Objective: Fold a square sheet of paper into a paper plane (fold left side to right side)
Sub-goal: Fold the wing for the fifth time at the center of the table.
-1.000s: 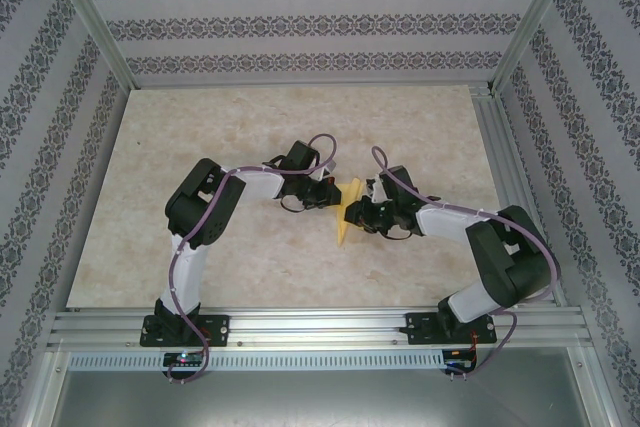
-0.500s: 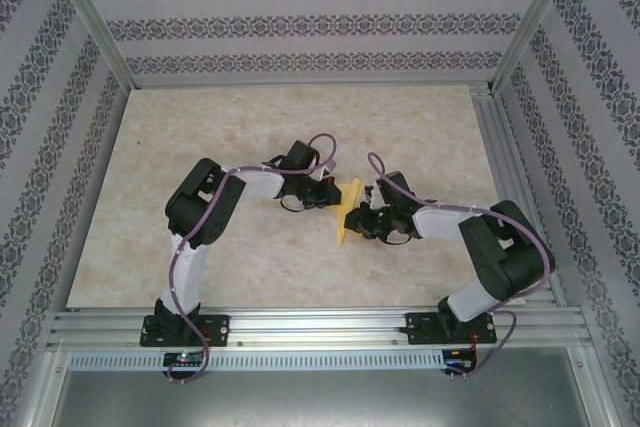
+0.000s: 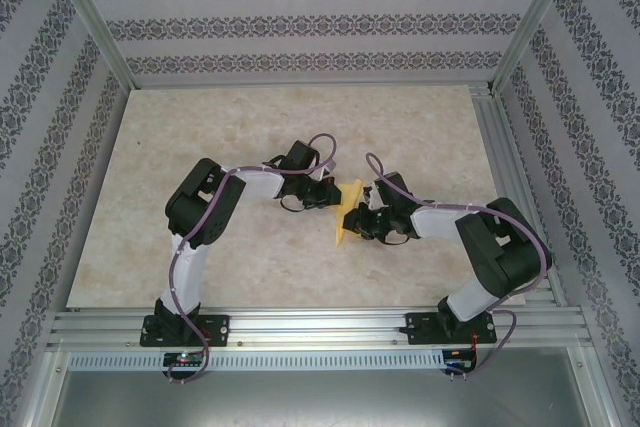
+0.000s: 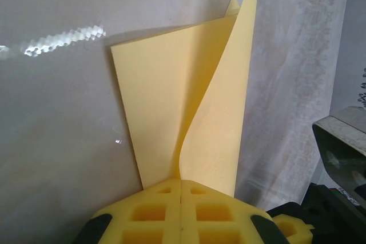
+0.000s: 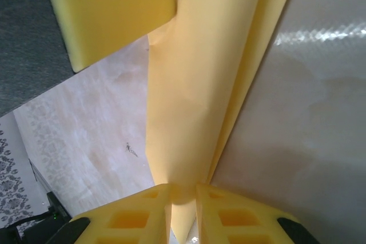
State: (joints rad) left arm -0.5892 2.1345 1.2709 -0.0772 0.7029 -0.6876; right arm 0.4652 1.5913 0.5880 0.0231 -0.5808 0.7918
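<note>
At the middle of the table (image 3: 200,127), left gripper (image 4: 180,187) and right gripper (image 5: 183,190) each clamp the yellow paper sheet (image 4: 166,101). The right gripper has edged leftward, curling 1 flap upright: the fold looks underway, not yet creased.

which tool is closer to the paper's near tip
Right. The right tool pinches the paper mid-length, from the right; the left tool clamps its far part, from the left.

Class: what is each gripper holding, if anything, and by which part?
Both hold the yellow paper: the left gripper pinches one end in its jaws, the right gripper an edge on its right side.
</note>
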